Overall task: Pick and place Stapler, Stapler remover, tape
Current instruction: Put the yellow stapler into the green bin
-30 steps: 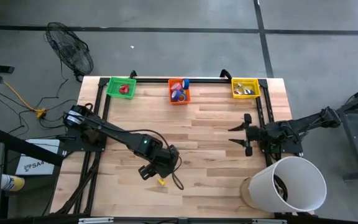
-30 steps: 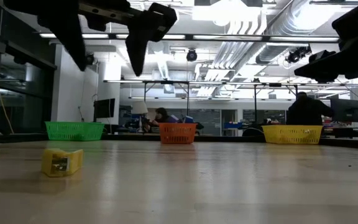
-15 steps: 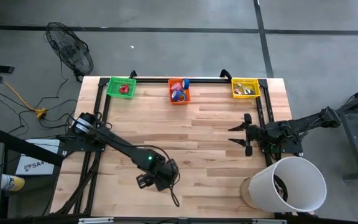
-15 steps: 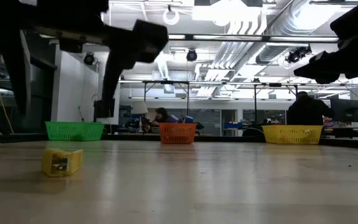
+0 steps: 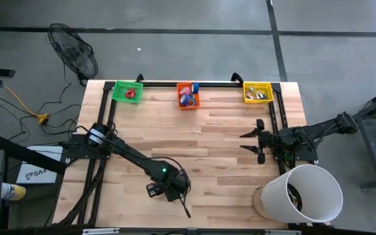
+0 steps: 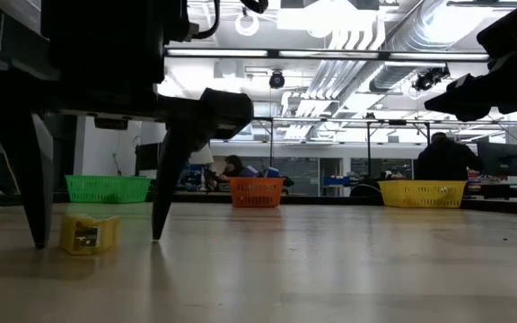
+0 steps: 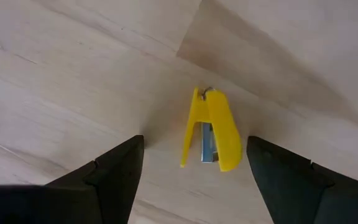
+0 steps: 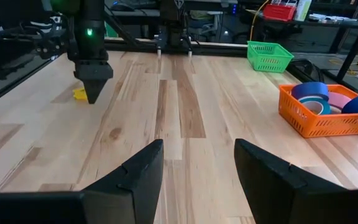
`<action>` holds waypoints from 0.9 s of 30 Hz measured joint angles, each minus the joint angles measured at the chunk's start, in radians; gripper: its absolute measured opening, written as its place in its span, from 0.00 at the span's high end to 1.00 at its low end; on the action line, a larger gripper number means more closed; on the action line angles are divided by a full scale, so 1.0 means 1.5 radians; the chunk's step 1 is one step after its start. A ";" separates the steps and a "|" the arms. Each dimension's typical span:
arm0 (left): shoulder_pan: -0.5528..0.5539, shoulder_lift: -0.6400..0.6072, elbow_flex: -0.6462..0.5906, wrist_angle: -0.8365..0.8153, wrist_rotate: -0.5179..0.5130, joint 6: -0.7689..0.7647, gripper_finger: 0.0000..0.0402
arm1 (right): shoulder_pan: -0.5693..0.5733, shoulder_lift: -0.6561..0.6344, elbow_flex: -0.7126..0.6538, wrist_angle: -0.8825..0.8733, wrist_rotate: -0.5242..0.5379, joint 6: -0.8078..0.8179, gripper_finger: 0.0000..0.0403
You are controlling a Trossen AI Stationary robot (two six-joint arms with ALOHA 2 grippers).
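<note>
The yellow stapler [image 7: 211, 130] lies flat on the wood near the table's near edge, also seen in the low view [image 6: 88, 235]. My left gripper [image 7: 194, 142] [image 6: 97, 240] is open and lowered over it, one finger on each side, tips at table level, touching nothing. From above, my left gripper [image 5: 165, 189] hides the stapler. Blue and pink tape rolls [image 8: 319, 93] sit in the orange bin [image 5: 188, 103]. My right gripper [image 5: 245, 141] is open and waits above the table's right side.
A green bin [image 5: 128, 91] with a red object and a yellow bin [image 5: 258, 92] stand beside the orange bin along the far edge. A white bucket [image 5: 302, 192] sits at the near right corner. Bare wood stretches across the table's middle.
My left gripper has moved toward the near edge and come down from high above the table, until its open fingers stand either side of the stapler. The stapler has stayed where it was.
</note>
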 joint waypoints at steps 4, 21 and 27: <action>0.000 0.005 0.001 0.000 0.000 -0.001 0.32 | 0.000 0.000 0.000 0.000 0.000 0.000 0.53; 0.000 0.007 0.001 0.005 0.006 -0.007 0.73 | 0.000 0.000 0.000 0.000 0.000 0.000 0.53; 0.001 0.007 0.001 0.006 0.012 -0.017 0.84 | 0.000 0.000 0.000 0.000 0.000 0.000 0.53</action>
